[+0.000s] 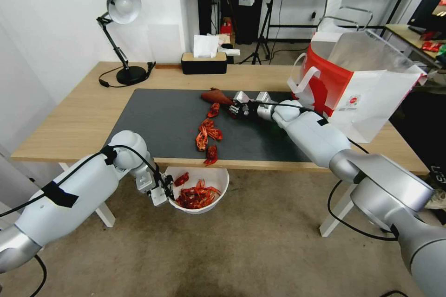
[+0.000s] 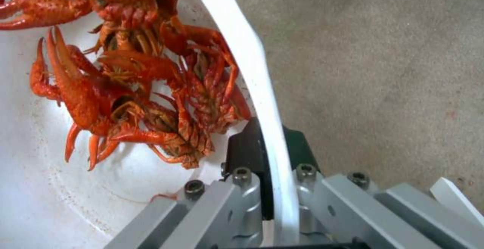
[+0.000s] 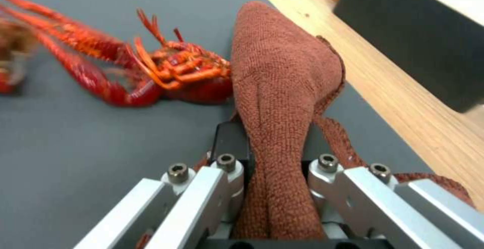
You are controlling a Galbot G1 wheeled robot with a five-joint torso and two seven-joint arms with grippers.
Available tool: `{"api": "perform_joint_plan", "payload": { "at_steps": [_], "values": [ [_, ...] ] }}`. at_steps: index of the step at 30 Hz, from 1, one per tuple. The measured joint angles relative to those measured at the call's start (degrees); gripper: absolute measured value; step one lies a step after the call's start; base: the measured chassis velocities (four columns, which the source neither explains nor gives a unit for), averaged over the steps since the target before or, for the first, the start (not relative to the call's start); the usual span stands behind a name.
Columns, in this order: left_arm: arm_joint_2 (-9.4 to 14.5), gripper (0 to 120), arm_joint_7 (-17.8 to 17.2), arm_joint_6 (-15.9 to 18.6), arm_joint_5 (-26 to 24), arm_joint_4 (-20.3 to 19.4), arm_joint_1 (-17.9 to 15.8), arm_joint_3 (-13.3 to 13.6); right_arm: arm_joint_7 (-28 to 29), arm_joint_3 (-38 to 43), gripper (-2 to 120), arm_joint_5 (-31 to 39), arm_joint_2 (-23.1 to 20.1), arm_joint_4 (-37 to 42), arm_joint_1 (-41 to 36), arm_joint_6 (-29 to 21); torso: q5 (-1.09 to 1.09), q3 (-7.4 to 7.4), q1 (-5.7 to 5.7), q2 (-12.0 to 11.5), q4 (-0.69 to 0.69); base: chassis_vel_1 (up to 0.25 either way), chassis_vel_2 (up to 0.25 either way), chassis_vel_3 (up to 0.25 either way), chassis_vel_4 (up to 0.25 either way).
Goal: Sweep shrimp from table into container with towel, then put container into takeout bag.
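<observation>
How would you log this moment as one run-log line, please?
left tool: clamps container rim below table edge | right tool: holds towel behind shrimp | takeout bag: open

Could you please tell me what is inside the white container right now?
Red shrimp lie piled inside the container, which the left claw grips by its rim below the table edge. The bottom under the pile is covered.

Head camera high over the table (image 1: 83, 116); 2 close wrist cameras, sharing its shrimp (image 1: 207, 132).
</observation>
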Motion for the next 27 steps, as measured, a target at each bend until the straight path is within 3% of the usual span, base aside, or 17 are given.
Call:
{"api": "perform_joint_plan", "payload": {
  "at_steps": [17,27],
  "values": [
    [-0.2,0,-0.2,-2.1,1.6,0.1,-2.6,1.1,-2.5,-5.0,9,2.8,-4.8,11.1,-0.8,-1.5,0.0,0.01,0.0,0.0,-0.01,0.0,0.0,0.0,0.0],
    [0.3,0,-0.4,-3.2,2.7,-0.8,-1.8,0.9,-2.6,-6.6,9,3.8,-7.1,15.6,-1.6,-2.0,0.0,0.01,0.0,0.0,-0.01,0.0,0.0,0.0,0.0]
  ]
}}
